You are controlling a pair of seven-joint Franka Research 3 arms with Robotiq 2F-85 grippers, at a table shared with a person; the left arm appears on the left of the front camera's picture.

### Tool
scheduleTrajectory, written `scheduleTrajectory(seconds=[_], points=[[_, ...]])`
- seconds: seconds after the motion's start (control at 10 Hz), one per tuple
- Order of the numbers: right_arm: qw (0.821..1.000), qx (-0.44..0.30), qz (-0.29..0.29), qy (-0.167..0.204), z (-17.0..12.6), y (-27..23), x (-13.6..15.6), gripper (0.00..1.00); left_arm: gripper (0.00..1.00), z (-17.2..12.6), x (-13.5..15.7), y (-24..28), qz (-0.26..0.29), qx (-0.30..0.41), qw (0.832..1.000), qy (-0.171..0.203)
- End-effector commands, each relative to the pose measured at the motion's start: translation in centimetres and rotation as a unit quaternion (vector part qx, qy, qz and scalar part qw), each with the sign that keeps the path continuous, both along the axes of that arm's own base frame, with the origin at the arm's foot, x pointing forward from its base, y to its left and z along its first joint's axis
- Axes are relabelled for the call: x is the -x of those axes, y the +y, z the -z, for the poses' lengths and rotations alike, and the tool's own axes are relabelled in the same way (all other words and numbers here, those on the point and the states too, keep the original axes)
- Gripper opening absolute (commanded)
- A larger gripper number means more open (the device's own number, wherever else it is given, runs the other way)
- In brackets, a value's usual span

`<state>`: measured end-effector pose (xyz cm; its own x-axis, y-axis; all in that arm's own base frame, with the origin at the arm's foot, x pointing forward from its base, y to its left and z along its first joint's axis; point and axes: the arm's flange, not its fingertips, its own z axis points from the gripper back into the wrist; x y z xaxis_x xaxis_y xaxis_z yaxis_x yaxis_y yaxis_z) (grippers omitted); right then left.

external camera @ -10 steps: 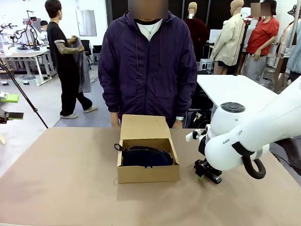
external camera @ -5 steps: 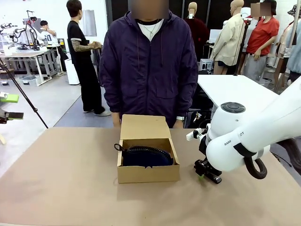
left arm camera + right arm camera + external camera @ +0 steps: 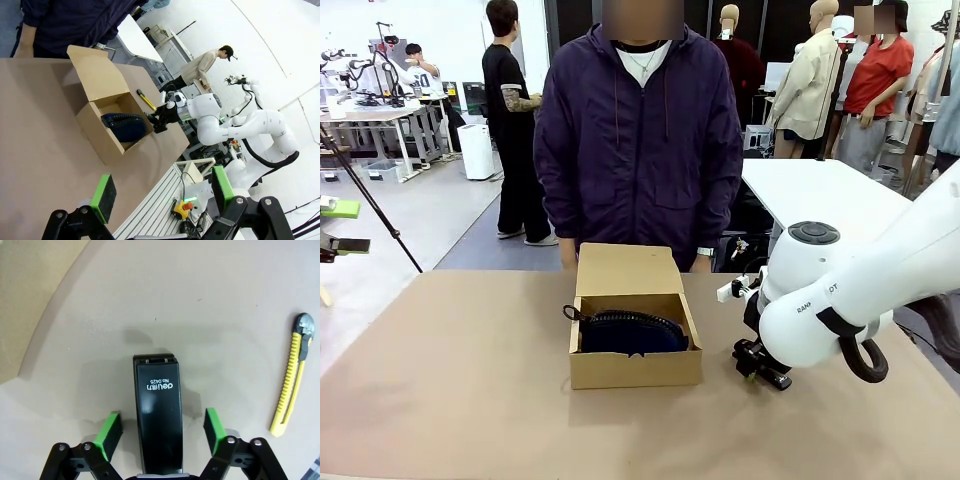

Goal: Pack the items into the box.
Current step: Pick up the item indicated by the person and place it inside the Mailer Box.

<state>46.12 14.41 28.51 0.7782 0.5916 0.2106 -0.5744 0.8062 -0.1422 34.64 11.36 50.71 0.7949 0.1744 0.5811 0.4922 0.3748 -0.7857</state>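
Brown worktop (image 3: 460, 380). Near the right claw (image 3: 162, 430), off to its left, the open cardboard box (image 3: 633, 370) already holds the navy pouch (image 3: 628, 332). The claw straddles the black stapler (image 3: 159, 410) with its pads wide and clear of both sides, probably so it can pinch the narrow width. The stapler's long axis runs straight ahead of the claw. A yellow utility knife (image 3: 291, 380) lies to the claw's right, roughly parallel. The left claw (image 3: 162, 197) hangs wide and empty.

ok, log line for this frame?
right claw: open, astride stapler | left claw: open, empty | pouch: in box | knife: on table
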Motion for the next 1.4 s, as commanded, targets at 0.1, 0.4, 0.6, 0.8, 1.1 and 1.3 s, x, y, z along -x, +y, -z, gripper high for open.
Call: scheduleTrajectory(seconds=[0.1, 0.4, 0.6, 0.8, 1.1, 1.3], points=[[1.000, 0.013, 0.013, -0.006, 0.9, 0.5, -0.8, 0.00, 1.00, -0.3, 0.3, 0.4, 0.007, -0.002, 1.000, 0.005], [1.000, 0.012, 0.015, -0.001, 0.8, 0.3, -0.8, 0.00, 1.00, -0.3, 0.3, 0.4, 0.007, -0.002, 1.000, 0.005], [1.000, 0.013, 0.014, 0.001, 0.9, 0.2, -0.7, 0.00, 1.00, -0.3, 0.3, 0.4, 0.007, -0.002, 1.000, 0.005], [1.000, 0.012, 0.016, 0.001, 0.9, 0.1, -0.7, 0.00, 1.00, -0.3, 0.3, 0.4, 0.007, -0.002, 1.000, 0.005], [1.000, 0.015, 0.018, 0.012, -1.3, -0.3, 0.2, 0.00, 1.00, -0.3, 0.3, 0.4, 0.007, -0.002, 1.000, 0.005], [0.998, 0.024, 0.035, 0.039, -8.5, -1.9, 3.0, 0.00, 1.00, -0.3, 0.3, 0.4, 0.007, -0.002, 1.000, 0.005]])
